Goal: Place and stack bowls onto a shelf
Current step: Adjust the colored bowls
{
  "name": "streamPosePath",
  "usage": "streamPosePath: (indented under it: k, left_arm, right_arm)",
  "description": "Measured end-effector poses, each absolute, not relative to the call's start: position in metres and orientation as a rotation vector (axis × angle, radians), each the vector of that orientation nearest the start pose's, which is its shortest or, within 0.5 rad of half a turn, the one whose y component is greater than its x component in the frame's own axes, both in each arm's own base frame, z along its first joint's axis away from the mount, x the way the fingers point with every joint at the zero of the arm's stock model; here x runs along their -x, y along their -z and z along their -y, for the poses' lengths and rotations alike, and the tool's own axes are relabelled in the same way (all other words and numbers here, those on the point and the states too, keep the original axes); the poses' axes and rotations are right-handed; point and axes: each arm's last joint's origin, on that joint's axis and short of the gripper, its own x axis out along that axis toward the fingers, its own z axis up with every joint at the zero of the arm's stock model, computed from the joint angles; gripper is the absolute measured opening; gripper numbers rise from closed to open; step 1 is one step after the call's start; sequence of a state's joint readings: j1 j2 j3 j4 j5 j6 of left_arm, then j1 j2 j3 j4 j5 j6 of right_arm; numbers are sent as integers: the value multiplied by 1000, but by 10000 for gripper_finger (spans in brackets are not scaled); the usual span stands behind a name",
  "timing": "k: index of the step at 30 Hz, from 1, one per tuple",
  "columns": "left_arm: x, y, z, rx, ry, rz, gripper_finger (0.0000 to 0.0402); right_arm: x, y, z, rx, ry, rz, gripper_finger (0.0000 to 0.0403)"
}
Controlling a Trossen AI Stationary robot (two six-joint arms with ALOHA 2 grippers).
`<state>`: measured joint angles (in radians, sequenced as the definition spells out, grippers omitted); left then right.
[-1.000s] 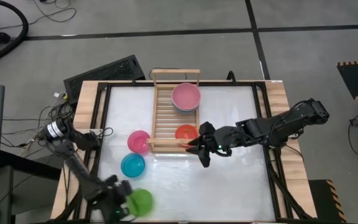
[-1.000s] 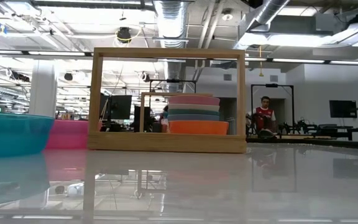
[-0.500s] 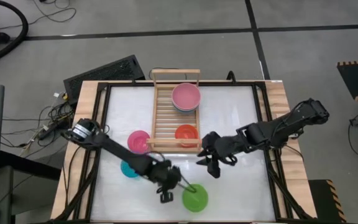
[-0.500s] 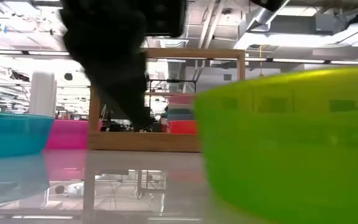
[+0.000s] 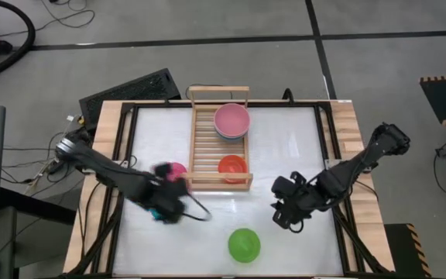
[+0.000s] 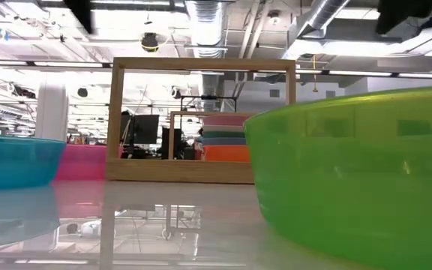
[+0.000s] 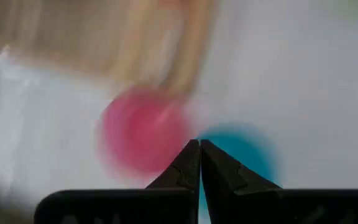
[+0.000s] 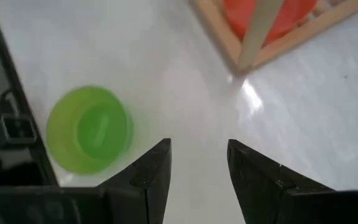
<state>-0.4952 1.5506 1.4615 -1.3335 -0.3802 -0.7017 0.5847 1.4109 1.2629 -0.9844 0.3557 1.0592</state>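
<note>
My left gripper is shut and hangs over the cyan bowl, which it mostly hides in the high view, with the magenta bowl just beyond. The lime green bowl stands on its base near the table's near edge. It fills the right of the low view. My right gripper is open above bare table between the green bowl and the shelf. The shelf holds the orange-red bowl and a stack topped by the light pink bowl.
The wooden shelf's near end bar lies to the left of my right gripper. White tabletop shows bare between the cyan and the green bowl. A black frame rims the table. A large black panel sits beyond the far-left corner.
The lime green bowl has slid from the near-left corner toward the right along the near edge and now stands still. My left gripper went with it, then drew back left and farther in, over the cyan bowl. My right gripper moved from the shelf's near end toward the near-right.
</note>
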Motion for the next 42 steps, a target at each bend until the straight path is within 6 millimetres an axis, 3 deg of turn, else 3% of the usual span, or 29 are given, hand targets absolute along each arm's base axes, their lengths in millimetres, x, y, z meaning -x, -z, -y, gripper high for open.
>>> streamPosePath:
  k: [3, 7, 13, 20, 24, 31, 37, 42]
  left_arm:
    - [-210, -312, 105, 47, -506, -1222, 0]
    - [-190, -291, 87, 89, -514, -1167, 0]
    - [-192, -255, 74, 96, -491, -1035, 0]
    - [-190, -214, 67, 111, -443, -1127, 0]
    - [-186, -207, 67, 152, -439, -1155, 0]
    - [-192, -199, 80, 157, -254, -1108, 0]
    - [-187, -184, 77, 165, -290, -1114, 0]
    - [-190, -189, 74, 125, -398, -1027, 0]
  right_arm:
    - [-227, -301, -146, -443, 371, -923, 182]
    - [-226, -302, -147, -466, 396, -893, 182]
    - [-227, -302, -147, -524, 426, -879, 182]
    - [-229, -303, -148, -586, 436, -855, 182]
    - [-230, -304, -149, -601, 425, -843, 182]
    - [-230, -304, -149, -578, 416, -846, 182]
    - [-230, -304, -148, -576, 415, -848, 182]
    - [-230, -304, -149, -579, 411, -853, 182]
